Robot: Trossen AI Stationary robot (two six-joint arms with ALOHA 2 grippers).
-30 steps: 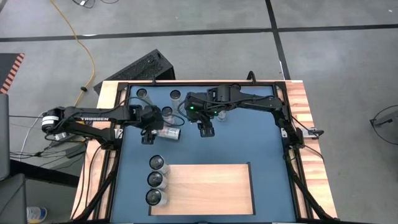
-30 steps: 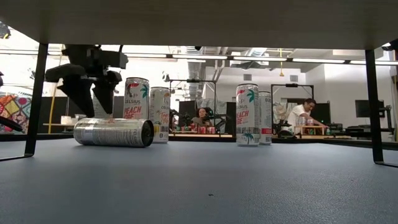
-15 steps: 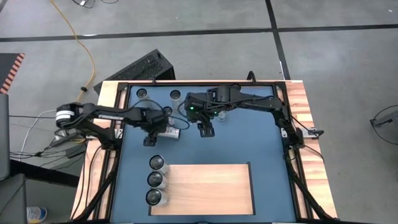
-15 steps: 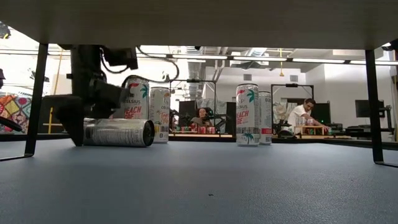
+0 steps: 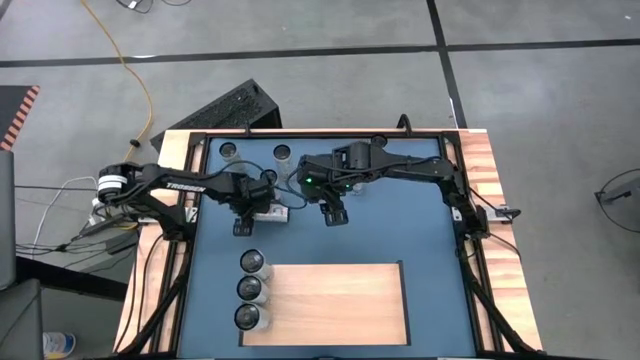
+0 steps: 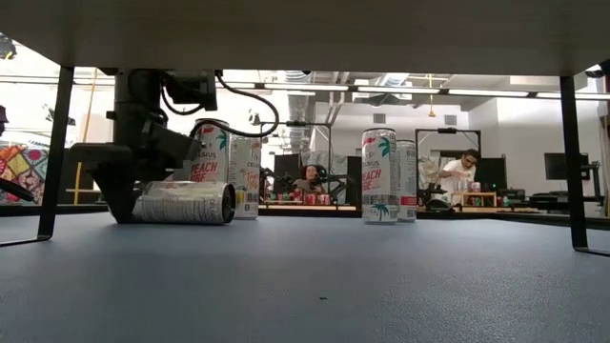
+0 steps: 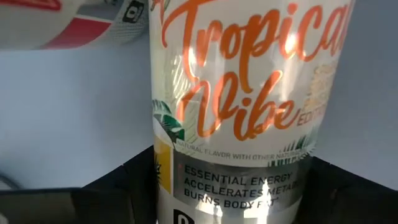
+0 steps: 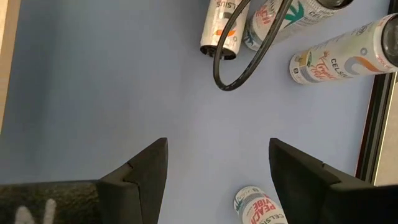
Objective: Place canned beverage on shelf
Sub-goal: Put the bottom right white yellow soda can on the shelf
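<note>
At the back left of the blue table top (image 5: 430,250), the left gripper (image 5: 243,212) is down at table level with its two dark fingers (image 7: 134,186) closed on either side of a can lying on its side (image 6: 186,202). From the wrist camera the can fills the frame between the fingers, its white label showing orange script. In the low view the gripper body hides the can's far end, while the near end, with its rim, points away from it.

Just behind the lying can stand two upright cans (image 6: 212,151), white with red lettering. Two more upright cans (image 6: 379,175) stand further along the back of the table.

Near the middle of the table's back half hangs the right gripper (image 5: 335,212), its fingers (image 8: 140,177) spread apart with nothing between them and only blue surface below.

Toward the front of the table lies the shelf (image 5: 330,305), a pale wooden panel raised above the blue surface, well apart from both grippers. Three upright cans (image 5: 250,290) stand in a row on top of it at its left end.

People (image 6: 464,171) sit in the room beyond the table.
</note>
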